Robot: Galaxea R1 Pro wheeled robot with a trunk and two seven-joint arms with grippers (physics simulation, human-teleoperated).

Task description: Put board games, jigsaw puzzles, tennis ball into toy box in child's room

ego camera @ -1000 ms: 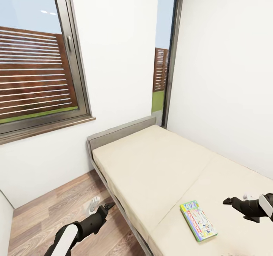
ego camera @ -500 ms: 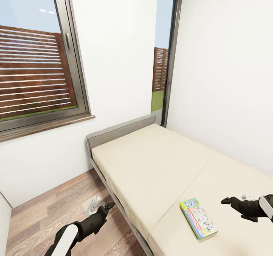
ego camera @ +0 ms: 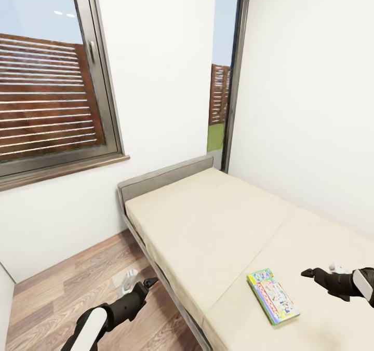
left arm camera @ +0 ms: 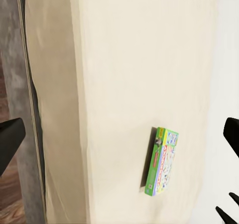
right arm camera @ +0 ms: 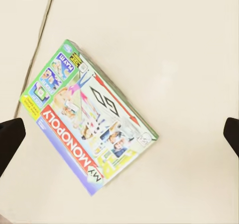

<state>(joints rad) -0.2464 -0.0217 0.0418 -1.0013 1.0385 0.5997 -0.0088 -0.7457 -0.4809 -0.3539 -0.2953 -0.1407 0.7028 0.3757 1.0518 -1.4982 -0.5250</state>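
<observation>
I see one board game (ego camera: 273, 295), a green-edged box printed "MY MONOPOLY", lying flat on the cream mattress of the bed (ego camera: 208, 221), near the seam between the two mattress sections and apart from the bed's edge. In the right wrist view the board game (right arm camera: 88, 115) lies directly ahead between the two dark fingertips, which sit at opposite edges of the picture, so I read the right jaws as spread wide with nothing between them. In the head view the right gripper (ego camera: 310, 274) hovers above the mattress just beside the box, not touching it. The left gripper (ego camera: 148, 282) hangs low over the wooden floor (ego camera: 62, 294), beside the bed's grey frame; its fingertips stand far apart in the left wrist view, jaws empty, with the board game (left arm camera: 162, 161) further ahead on the mattress. Beyond the headboard (ego camera: 163, 180) stand white walls, a large window (ego camera: 49, 81) and a narrow glazed opening (ego camera: 224, 76).
</observation>
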